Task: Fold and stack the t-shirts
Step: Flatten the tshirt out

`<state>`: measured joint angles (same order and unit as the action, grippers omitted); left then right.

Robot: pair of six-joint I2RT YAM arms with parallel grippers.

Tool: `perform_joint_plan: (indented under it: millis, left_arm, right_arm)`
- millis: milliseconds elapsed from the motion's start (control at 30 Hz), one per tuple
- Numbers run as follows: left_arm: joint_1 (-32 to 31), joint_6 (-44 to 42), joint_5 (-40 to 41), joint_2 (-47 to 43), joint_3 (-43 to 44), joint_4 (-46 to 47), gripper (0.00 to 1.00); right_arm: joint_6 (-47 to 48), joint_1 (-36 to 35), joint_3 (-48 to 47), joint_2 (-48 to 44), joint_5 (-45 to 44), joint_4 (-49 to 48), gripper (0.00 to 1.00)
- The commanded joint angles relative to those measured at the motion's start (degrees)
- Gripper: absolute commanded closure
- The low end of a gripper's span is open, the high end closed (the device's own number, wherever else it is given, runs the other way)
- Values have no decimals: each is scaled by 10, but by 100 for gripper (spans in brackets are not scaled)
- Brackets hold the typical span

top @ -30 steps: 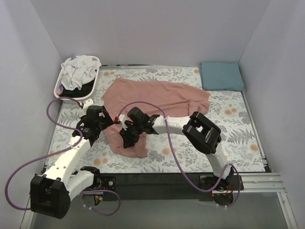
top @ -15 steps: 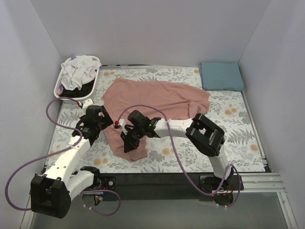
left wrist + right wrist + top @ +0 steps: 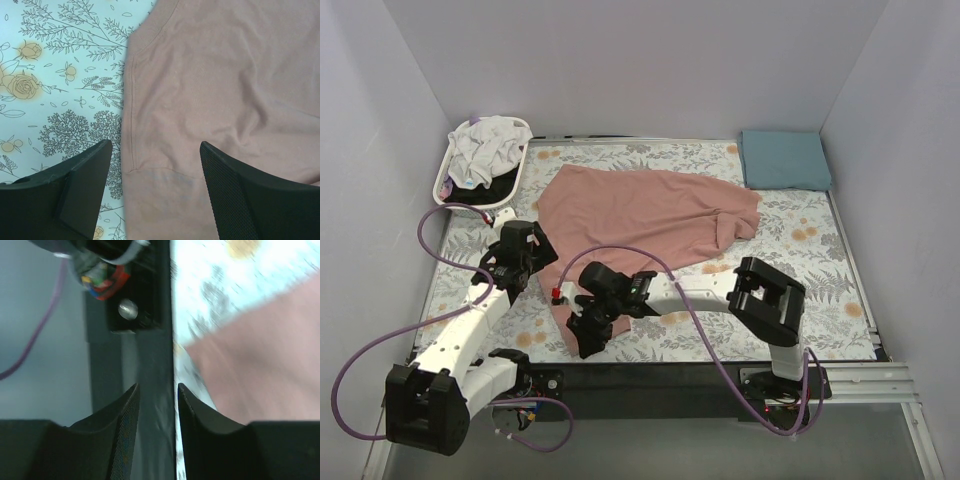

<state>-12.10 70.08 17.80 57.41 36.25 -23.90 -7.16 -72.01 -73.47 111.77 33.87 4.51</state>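
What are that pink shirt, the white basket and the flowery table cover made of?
Pink shirt: soft matte knit, likely cotton jersey; it wrinkles and shows stitched seams. Basket: white, seemingly rigid plastic, holding its shape. Table cover: probably thin printed cloth, matte and flat.

In the right wrist view everything is smeared: the pink t-shirt (image 3: 260, 355) at 3 o'clock is only a soft patch, the floral cloth (image 3: 225, 285) at 1 o'clock has no clear pattern, and the right gripper (image 3: 157, 392) pinches no cloth. From above, this gripper covers the shirt's corner at 7 o'clock. In the left wrist view the shirt is cut off by the edges at 12, 3 and 6 o'clock, and the fingers (image 3: 75, 185) of the left gripper (image 3: 155, 150) by the edge at 6. In the basket (image 3: 523, 158) at 10 o'clock a dark garment (image 3: 495, 188) lies mostly under a white garment (image 3: 490, 145); how many pieces are there cannot be told
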Motion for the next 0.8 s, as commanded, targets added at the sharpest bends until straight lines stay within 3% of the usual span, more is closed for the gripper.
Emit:
perform_joint_plan:
  millis: [0,133,167,300,433,533,767]
  left_arm:
    - [2,-3,-3,3,7,8,30]
    - [2,1,-28,31,9,16,30]
    - [3,3,-44,54,21,16,30]
    - [2,24,-77,129,47,23,29]
    - [5,30,-88,206,82,31,29]
    - [14,23,-88,256,103,34,29]
    - [66,11,-81,290,102,11,29]
  right_arm:
    - [-3,20,36,-82,-133,39,57]
    - [-27,69,90,-145,-296,81,55]
    - [-36,98,103,-168,-370,104,54]
    - [-55,199,153,-232,-488,117,50]
    - [-76,305,174,-272,-556,118,43]
    - [-77,375,155,-270,-572,116,43]
    - [-79,470,86,-169,-587,111,43]
